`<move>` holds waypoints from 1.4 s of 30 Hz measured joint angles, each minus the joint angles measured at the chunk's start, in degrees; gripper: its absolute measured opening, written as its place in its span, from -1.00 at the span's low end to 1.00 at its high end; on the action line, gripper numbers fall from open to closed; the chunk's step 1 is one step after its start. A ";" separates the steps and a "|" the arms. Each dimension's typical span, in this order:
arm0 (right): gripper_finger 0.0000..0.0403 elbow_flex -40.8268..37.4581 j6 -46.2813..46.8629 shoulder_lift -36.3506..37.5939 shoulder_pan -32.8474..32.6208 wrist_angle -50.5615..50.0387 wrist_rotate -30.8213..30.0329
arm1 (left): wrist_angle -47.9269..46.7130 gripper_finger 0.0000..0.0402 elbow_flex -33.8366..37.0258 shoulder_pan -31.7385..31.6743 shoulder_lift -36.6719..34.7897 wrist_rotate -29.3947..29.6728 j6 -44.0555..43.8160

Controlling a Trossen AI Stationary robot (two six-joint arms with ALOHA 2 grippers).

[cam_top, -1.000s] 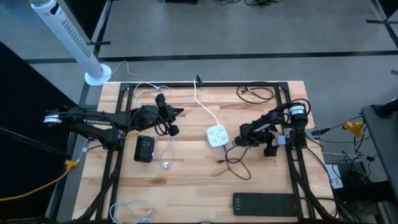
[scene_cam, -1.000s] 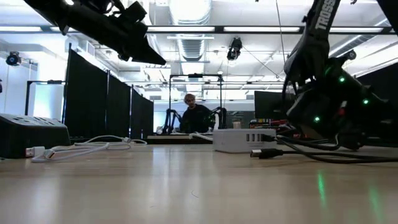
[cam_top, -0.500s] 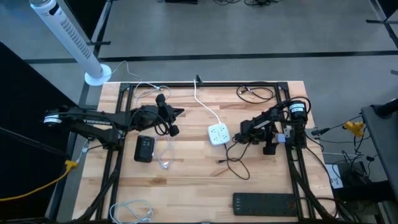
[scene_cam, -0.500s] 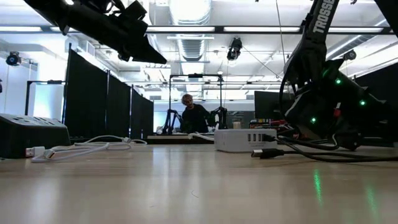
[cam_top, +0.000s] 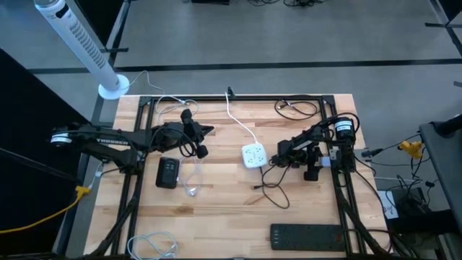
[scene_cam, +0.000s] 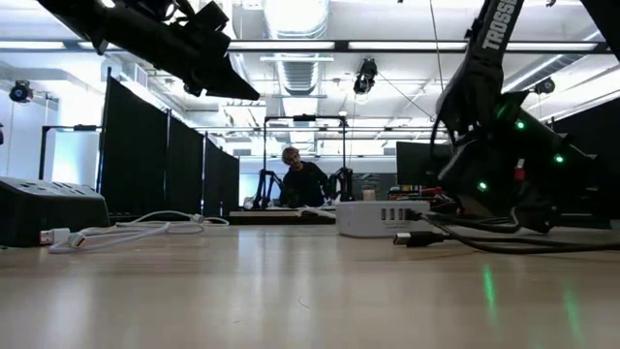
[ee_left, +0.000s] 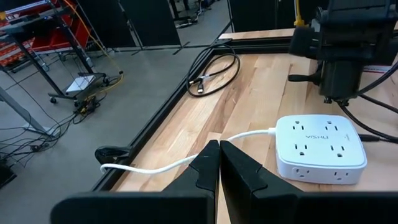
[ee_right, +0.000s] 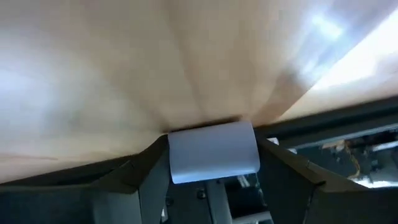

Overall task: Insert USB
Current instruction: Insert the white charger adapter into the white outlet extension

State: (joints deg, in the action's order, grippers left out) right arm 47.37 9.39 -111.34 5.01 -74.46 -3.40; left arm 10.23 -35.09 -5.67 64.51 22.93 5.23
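Observation:
A white power strip (cam_top: 252, 156) lies flat at the table's middle, with USB ports on its near side (scene_cam: 383, 217). A black cable's USB plug (cam_top: 256, 188) rests on the wood (scene_cam: 415, 238), and the cable runs off under my right arm. My right gripper (cam_top: 323, 165) is folded low by the right rail and is shut on a pale block (ee_right: 214, 152); I cannot tell what the block is. My left gripper (cam_top: 209, 131) hovers shut left of the strip (ee_left: 218, 144), touching nothing. My right gripper holds the pale rectangular block (ee_right: 214, 152) pinched between its two fingers (ee_right: 152, 168), one on each of its side faces. The block sits close above the wood near the right rail. Whether it touches the table cannot be told.
A black box (cam_top: 167, 173) and a loose white cable (cam_top: 191, 184) lie near the left arm. A black power bar (cam_top: 307, 235) sits at the near edge, and a coiled black cable (cam_top: 296, 108) at the far edge. A person shows in the room behind (scene_cam: 305, 179).
My right arm has shifted a little toward the table's left while staying low by the right rail. My left arm has kept still.

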 joint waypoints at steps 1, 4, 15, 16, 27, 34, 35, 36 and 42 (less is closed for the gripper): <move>-0.02 0.71 0.04 0.49 -0.26 0.10 -0.02 | -0.03 -1.00 0.00 0.00 0.00 0.01 -0.01; -0.02 3.45 0.09 1.99 -1.28 1.09 -0.25 | -0.03 -1.00 0.00 0.00 0.00 0.01 -0.02; -0.02 17.69 -2.92 3.31 -5.83 9.85 -0.89 | -0.29 -1.00 0.00 0.00 0.00 0.01 -0.25; -0.02 18.85 -3.39 3.24 -6.15 10.61 -0.85 | -0.45 -1.00 0.00 0.00 0.00 0.01 -0.26; -0.03 16.95 -4.34 9.66 -7.65 26.79 -2.74 | -1.78 -1.00 0.00 0.00 0.00 0.01 -0.26; -0.03 12.71 0.69 14.60 -7.75 26.87 -10.05 | -1.71 -1.00 0.00 0.00 0.00 0.01 -0.33; -0.03 12.71 1.03 15.53 -7.77 27.03 -10.09 | -1.76 -1.00 0.00 0.00 0.00 0.01 -0.48; -0.03 12.92 1.22 16.36 -7.77 27.05 -10.08 | -1.73 -1.00 0.00 0.00 0.00 0.01 -0.65; 0.37 12.35 4.17 21.74 -7.77 27.03 -10.35 | -1.70 -1.00 0.00 0.00 0.00 0.01 -1.10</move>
State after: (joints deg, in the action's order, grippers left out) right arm 59.72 13.56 -89.60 -2.76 -47.43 -13.75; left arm 8.53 -35.09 -5.67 64.51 22.94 4.14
